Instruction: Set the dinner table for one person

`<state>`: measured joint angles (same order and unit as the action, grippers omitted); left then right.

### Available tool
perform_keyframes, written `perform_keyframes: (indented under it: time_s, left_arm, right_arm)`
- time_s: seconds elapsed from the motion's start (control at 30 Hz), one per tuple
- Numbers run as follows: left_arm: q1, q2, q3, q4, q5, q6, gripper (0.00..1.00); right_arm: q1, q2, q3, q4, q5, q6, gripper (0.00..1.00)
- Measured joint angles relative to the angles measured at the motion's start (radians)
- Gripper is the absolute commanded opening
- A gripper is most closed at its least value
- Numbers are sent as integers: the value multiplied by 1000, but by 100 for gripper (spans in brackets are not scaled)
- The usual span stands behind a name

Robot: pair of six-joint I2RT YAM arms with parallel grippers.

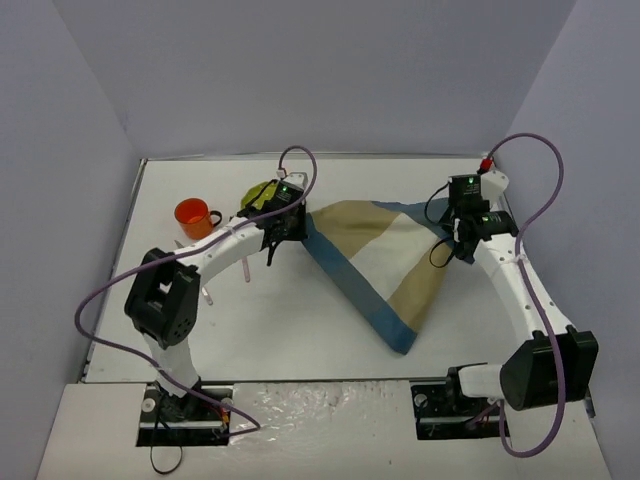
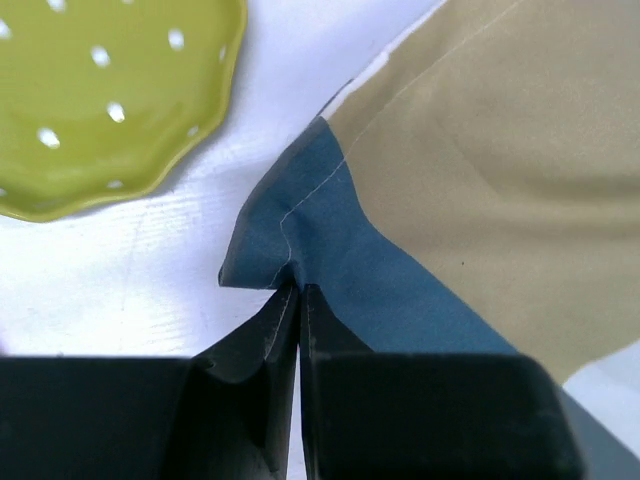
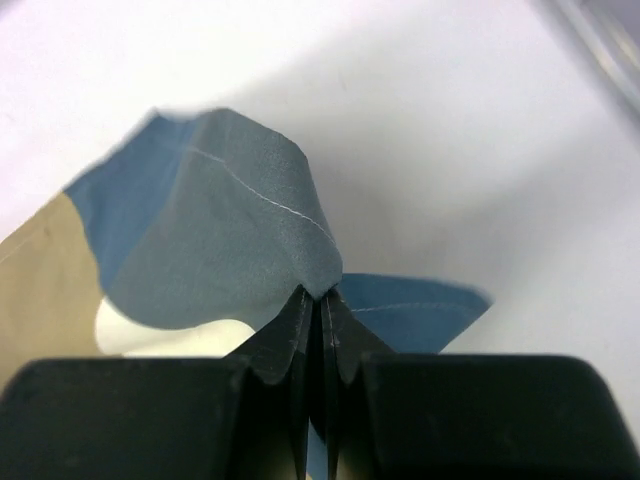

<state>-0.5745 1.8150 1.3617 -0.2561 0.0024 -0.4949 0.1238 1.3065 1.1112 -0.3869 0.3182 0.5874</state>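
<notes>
Top external, bench [image 1: 300,330]: white top filling the view between lavender walls; everything sits on it.
Top external, placemat [image 1: 380,265]: blue, tan and white striped cloth, mid-bench toward the right edge. Its two far corners are raised and one point trails toward the near edge. Judgement: it is pinched at two corners so it can be drawn taut and laid flat.
Top external, plate [image 1: 262,192] and cup [image 1: 195,217]: green plate and orange cup toward the far-left corner. The plate is just beside the cloth's left corner; both are likely parked until the mat is down.
Left wrist, left jaws: closed to a hairline, nipping a blue corner of the placemat [image 2: 330,230]. The plate [image 2: 100,100] is near, on bare bench [image 2: 150,280].
Right wrist, right jaws: pressed together on the opposite blue corner of the placemat [image 3: 230,230], which peaks above the bench [image 3: 450,150].
Step (judgement): spreading the mat; early in the task.
</notes>
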Motion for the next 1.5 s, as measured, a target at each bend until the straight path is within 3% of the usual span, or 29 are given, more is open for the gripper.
perform_keyframes:
  time_s: [0.03, 0.1, 0.13, 0.2, 0.3, 0.53, 0.87, 1.1, 1.33, 1.5]
  left_arm:
    - [0, -32, 0, 1, -1, -1, 0]
    - [0, -77, 0, 10, -8, -2, 0]
    - [1, -93, 0, 16, -12, -3, 0]
    - [1, -90, 0, 30, -21, -3, 0]
    - [1, -41, 0, 50, -31, -3, 0]
    - [1, 107, -5, 65, -34, -9, 0]
    - [1, 102, -63, 89, -24, -58, 0]
    - [1, 102, -71, 90, -17, -75, 0]
    - [1, 102, -71, 96, -3, -95, 0]
    - [1, 104, -71, 101, 14, -109, 0]
  right_arm:
    - [3, 0, 39, -11, 17, -16, 21]
    - [12, 20, 88, -35, 38, -43, 59]
    - [17, 35, 105, -46, 46, -55, 73]
    - [21, 95, 115, -50, 46, -72, 89]
    - [22, 190, 95, -51, 28, -88, 99]
    - [18, 153, -69, -33, -22, -81, 100]
    - [-6, 88, -330, 37, -106, 56, 100]
    - [-33, 81, -403, 71, -106, 166, 100]
    - [-74, 129, -432, 158, -119, 199, 55]
    - [-115, 163, -412, 187, -101, 193, 32]
